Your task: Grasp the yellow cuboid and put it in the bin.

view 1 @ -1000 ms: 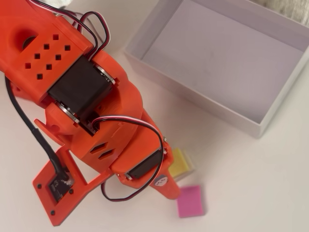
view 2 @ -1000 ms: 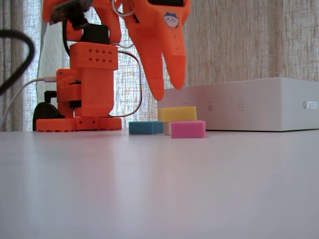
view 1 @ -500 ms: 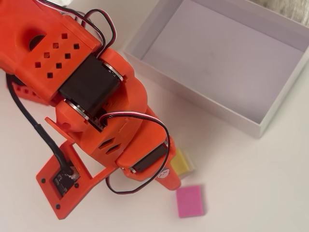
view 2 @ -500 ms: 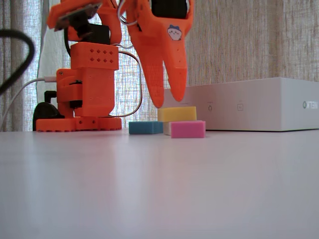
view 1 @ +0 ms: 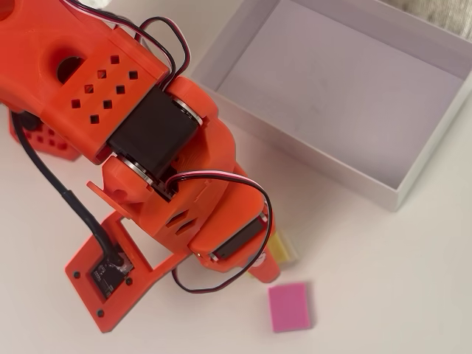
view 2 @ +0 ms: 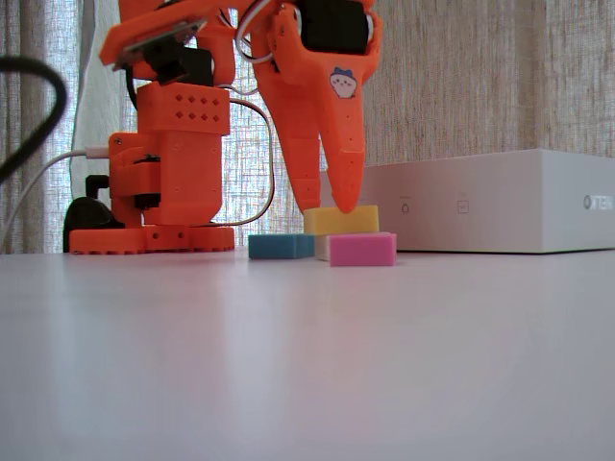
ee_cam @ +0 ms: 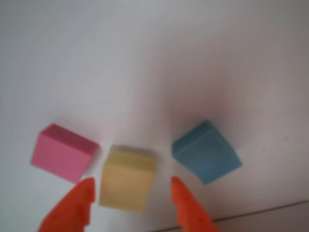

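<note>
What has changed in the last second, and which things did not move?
The gripper came down, and its tips are now level with the top of the yellow block. In the wrist view the open jaws stand on either side of the block, nothing gripped yet. The blue block, pink block and white box stayed in place.

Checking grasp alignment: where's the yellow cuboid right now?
Wrist view: the yellow cuboid sits between the open pincer tips, pink block to its left, blue block to its right.
</note>
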